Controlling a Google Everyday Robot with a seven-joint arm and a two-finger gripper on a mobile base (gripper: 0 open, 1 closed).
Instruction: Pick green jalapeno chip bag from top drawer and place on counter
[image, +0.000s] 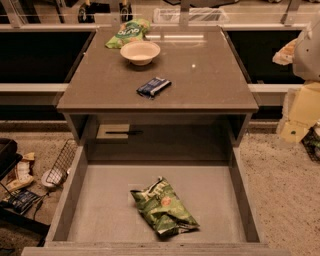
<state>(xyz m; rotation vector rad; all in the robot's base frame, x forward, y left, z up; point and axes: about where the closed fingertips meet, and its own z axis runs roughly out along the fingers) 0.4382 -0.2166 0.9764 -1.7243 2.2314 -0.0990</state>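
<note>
The green jalapeno chip bag (162, 206) lies crumpled on the flat grey bottom of the open top drawer (100, 210), near the front and about centred. The drawer is pulled fully out below the counter (210, 80), a glossy grey-brown tabletop. My open right gripper is only partly in view at the right edge, below the pale rounded shape of my arm.
On the counter stand a white bowl (140, 51), a brighter light-green bag (128, 33) at the back left, and a small dark-blue packet (154, 86) near the front. A wire basket (60, 167) and clutter lie on the floor left.
</note>
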